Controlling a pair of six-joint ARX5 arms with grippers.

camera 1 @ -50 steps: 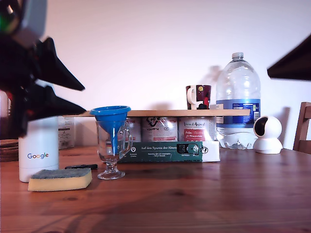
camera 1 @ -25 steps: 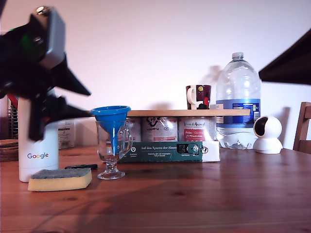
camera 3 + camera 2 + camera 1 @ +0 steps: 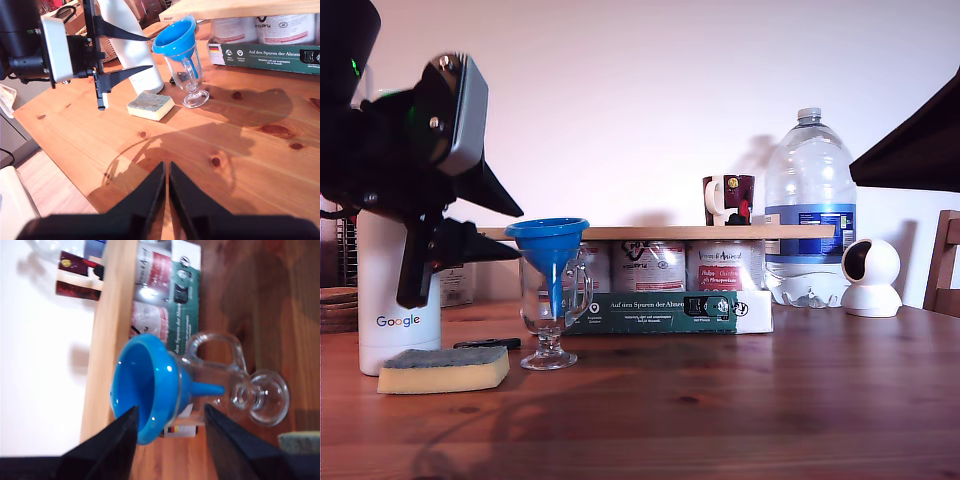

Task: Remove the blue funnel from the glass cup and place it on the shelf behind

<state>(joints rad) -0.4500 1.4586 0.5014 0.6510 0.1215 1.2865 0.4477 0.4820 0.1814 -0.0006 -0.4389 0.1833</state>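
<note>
On the wooden table (image 3: 720, 400) in the exterior view, the blue funnel (image 3: 550, 240) sat in the glass cup (image 3: 548, 310), just in front of the shelf (image 3: 700, 232). My first gripper (image 3: 510, 232) hung at the funnel's rim, jaws wide apart.

From the first wrist view, the rim seemed to lie between the two open fingers — not pinched yet.

From the second wrist view, my second gripper (image 3: 166, 172) was well away, jaws close together, holding nothing.

I think a sideways pull could tip the cup — its foot is small and the spout goes deep inside.
</note>
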